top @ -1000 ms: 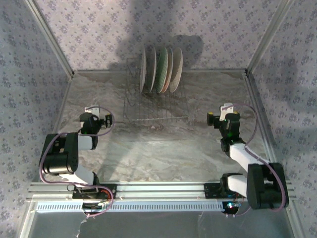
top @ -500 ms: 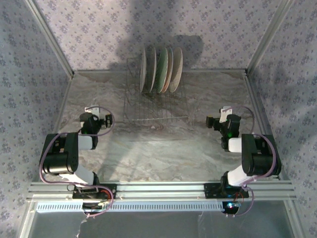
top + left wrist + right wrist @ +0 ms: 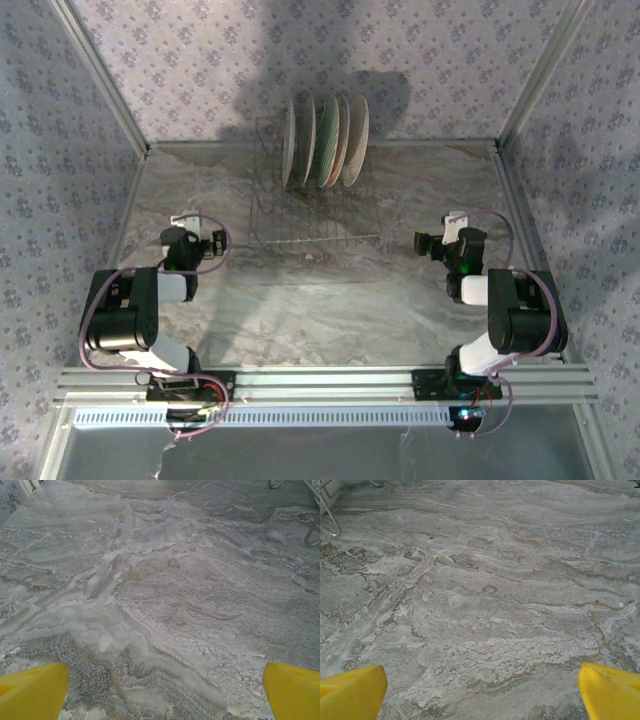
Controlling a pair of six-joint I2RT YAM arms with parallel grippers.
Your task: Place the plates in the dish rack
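Plates, round, flat, stand on edge in thin dark wire dish rack; we see left gripper and right gripper spread wide, empty, over grey marbled table.

The table is a grey marbled slab with rusty veins (paler streaks run across it), and that surface shows between the tips of the left claw and of the right claw. On it stands the dish rack, ahead of both claws: rightward of the left one, leftward of the right one, apart from each.
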